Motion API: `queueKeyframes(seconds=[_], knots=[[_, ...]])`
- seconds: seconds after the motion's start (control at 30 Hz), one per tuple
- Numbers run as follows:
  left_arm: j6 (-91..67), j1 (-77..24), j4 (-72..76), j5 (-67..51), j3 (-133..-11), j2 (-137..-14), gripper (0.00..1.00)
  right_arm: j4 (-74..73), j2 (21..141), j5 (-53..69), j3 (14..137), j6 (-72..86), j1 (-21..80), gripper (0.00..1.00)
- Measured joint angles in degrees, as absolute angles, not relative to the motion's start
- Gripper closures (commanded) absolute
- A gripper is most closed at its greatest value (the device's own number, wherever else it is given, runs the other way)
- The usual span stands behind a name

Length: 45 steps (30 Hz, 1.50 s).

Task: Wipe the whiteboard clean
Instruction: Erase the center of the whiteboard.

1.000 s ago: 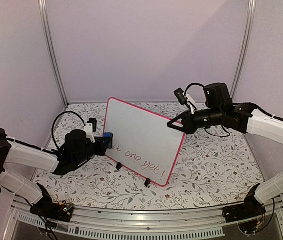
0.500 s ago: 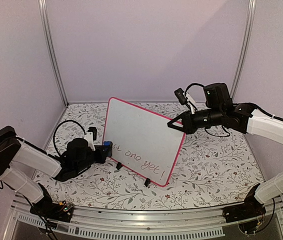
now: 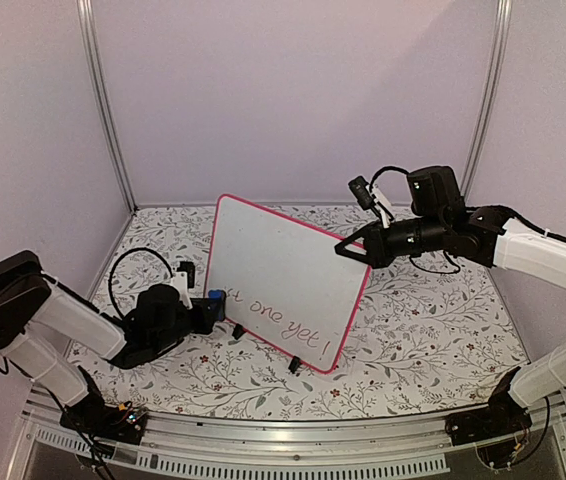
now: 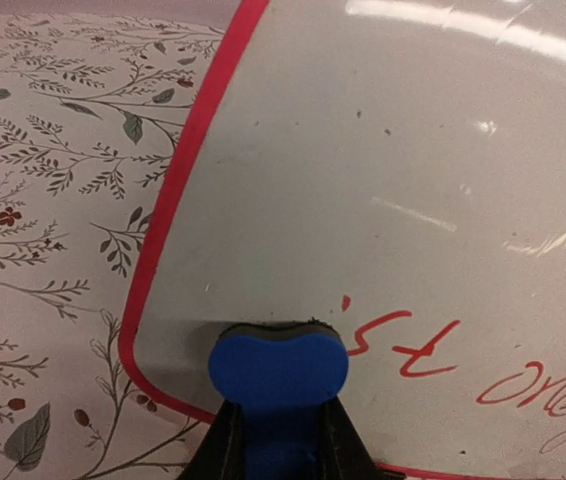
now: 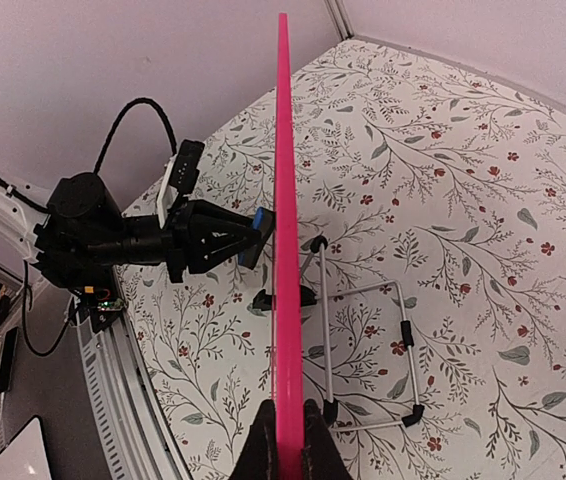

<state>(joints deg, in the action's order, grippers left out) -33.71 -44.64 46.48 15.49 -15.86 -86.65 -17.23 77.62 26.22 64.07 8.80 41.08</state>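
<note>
Pink-red framing rims the whiteboard (image 3: 288, 285), which stands leaning back on its small black feet (image 3: 294, 366) near the middle of the floral table (image 3: 433, 330), between the two arms; red handwriting (image 3: 283, 318) runs along its lower part, so the erasing is not finished. The right claw (image 3: 343, 250) is clenched on the frame at the board's upper right edge, seen edge-on from its wrist; the left claw (image 3: 211, 300) is clenched on a blue eraser (image 4: 278, 365), whose pad presses the glossy face at the lower left corner, just beside the first red letters. By its look the board is light and stiff, with a slick face that offers no purchase; only a thin wire stand (image 5: 363, 350) props it behind, so a sideways wipe would likely skid or tip it. The frame edge is the sensible hold, clear of the writing; pinching the rim across from the eraser should brace it against each stroke.
</note>
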Motion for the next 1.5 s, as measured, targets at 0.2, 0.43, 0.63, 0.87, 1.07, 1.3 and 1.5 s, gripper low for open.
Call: queueKeyframes(seconds=[0.2,0.43,0.63,0.87,1.07,1.3,1.5], knots=[[-34.59,-45.67,46.37,15.44,-14.39,-87.33,0.94,-17.19,77.62,26.26,64.05,8.73,41.08,1.00],[-35.22,-46.52,45.63,15.49,-13.10,-88.20,0.94,-17.15,77.62,26.48,64.07,8.40,41.08,1.00],[-34.35,-46.61,42.52,16.03,-13.72,-85.36,0.94,-17.08,77.65,26.79,64.07,8.03,41.08,1.00],[-31.48,-45.04,38.57,16.80,-18.83,-78.72,0.93,-16.99,77.65,27.16,64.07,7.57,41.10,1.00],[-29.19,-43.16,36.25,16.75,-21.82,-78.91,0.94,-16.99,77.65,27.00,64.07,7.77,41.12,1.00],[-29.39,-43.13,40.38,16.29,-22.20,-83.29,0.94,-17.30,77.65,25.96,64.07,9.17,41.01,1.00],[-31.31,-44.38,43.94,16.21,-19.20,-85.67,0.94,-17.41,77.65,25.89,64.07,9.37,40.97,1.00]])
